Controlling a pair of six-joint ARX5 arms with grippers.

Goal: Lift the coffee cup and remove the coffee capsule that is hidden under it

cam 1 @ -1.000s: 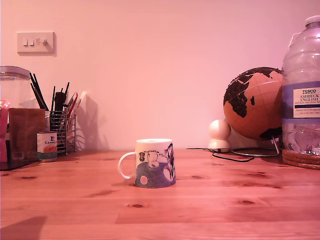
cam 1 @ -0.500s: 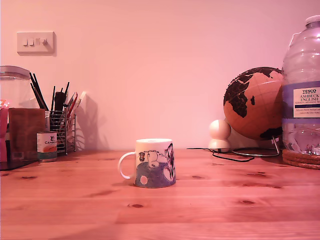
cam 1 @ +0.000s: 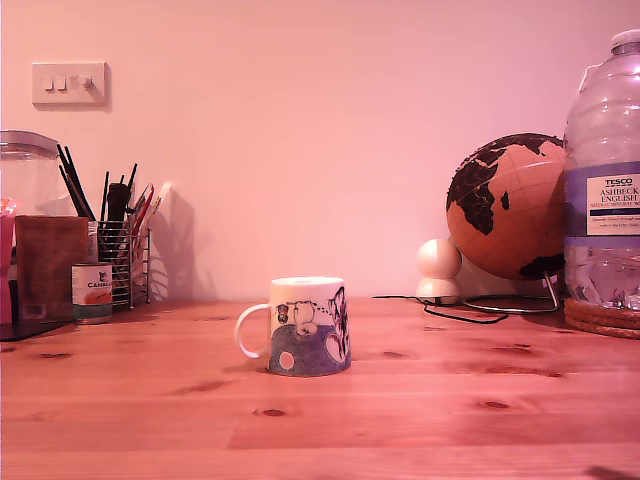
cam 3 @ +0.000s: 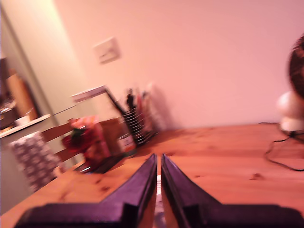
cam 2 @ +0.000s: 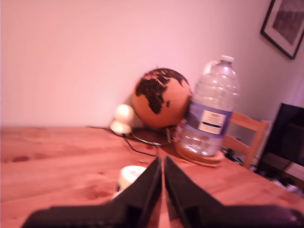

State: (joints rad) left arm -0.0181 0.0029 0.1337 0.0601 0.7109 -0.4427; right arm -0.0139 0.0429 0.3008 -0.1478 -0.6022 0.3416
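a cork globe point(cam 2: 159, 97) is seen well beyond the jaws in the first wrist view, with a large water bottle point(cam 2: 209, 111) just beside it on a round mat point(cam 2: 199, 156). beyond the jaws in the second wrist view, a wire pen holder point(cam 3: 137, 121) and a small tin can point(cam 3: 126, 142) are seen below a wall switch point(cam 3: 107, 50).

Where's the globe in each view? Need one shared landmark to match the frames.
Exterior view: the globe stands at the exterior view's right, by the wall, beside the water bottle.
First wrist view: globe is beyond my first end effector, next to the bottle.
Second wrist view: only a dark sliver at the frame edge, too little to identify.
Shared landmark: the white round object beside the globe.
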